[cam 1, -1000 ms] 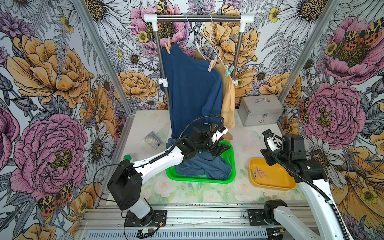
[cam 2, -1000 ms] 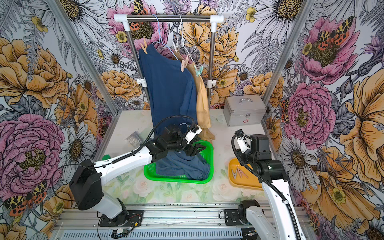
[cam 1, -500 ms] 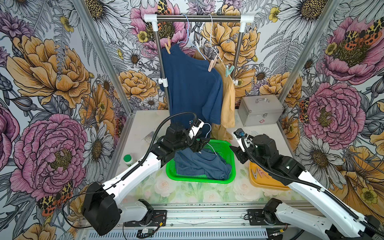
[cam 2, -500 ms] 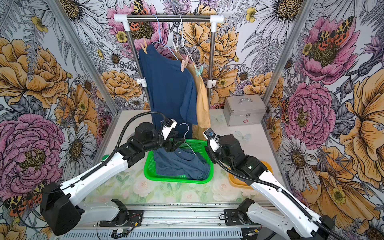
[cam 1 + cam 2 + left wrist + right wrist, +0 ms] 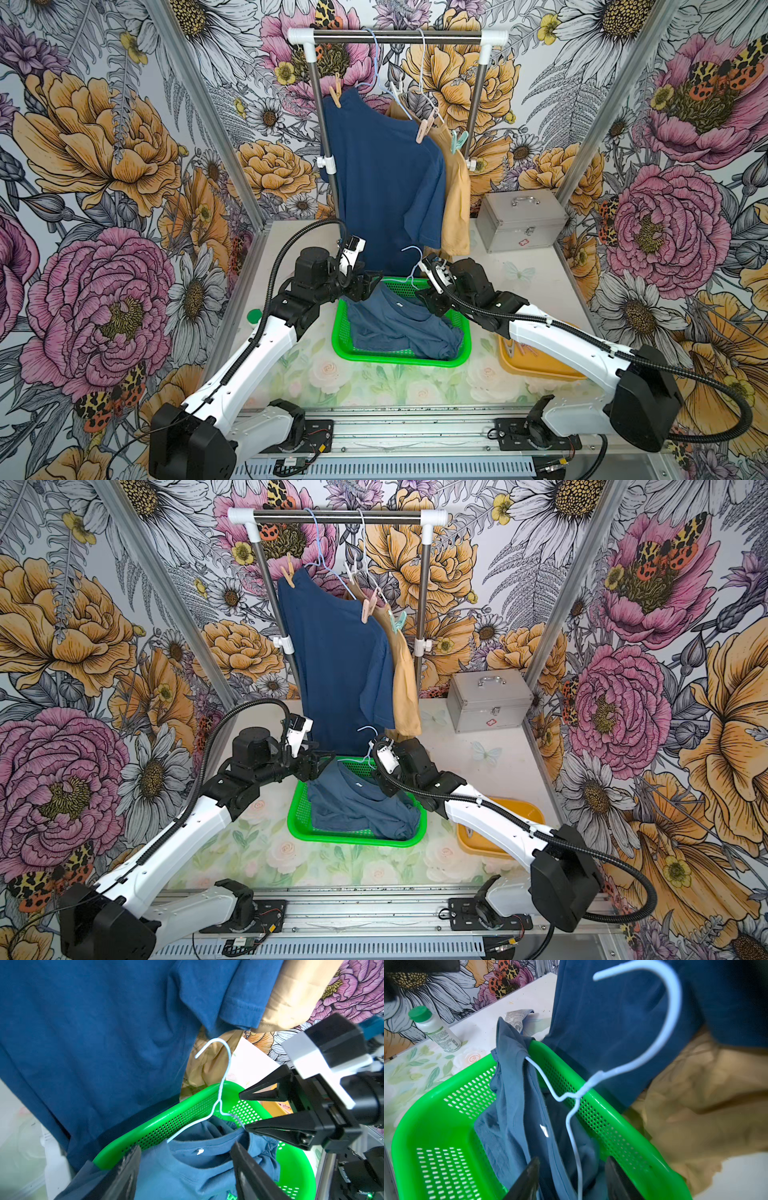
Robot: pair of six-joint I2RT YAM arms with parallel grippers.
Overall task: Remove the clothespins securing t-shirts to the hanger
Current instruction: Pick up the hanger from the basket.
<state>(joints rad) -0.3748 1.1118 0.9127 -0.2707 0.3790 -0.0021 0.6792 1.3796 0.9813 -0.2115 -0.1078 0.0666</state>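
Clothespins [image 5: 423, 129] clipped on hung t-shirts [image 5: 382, 178], long axes seemingly near-upright, left and right jaws apart, empty

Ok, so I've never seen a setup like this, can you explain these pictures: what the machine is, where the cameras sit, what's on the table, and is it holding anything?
It is a robot with a left arm and a right arm, each ending in a two-fingered claw. Two pictures look down from above, from twin cameras side by side; the other two come from a camera on each wrist. On the table stand a green basket holding a blue t-shirt on a wire hanger, a yellow tray with loose clothespins, a silver case and a white bottle. Behind, a rail carries a navy t-shirt and a tan t-shirt, clipped by clothespins. The left claw and right claw are both open at the basket, gripping nothing.
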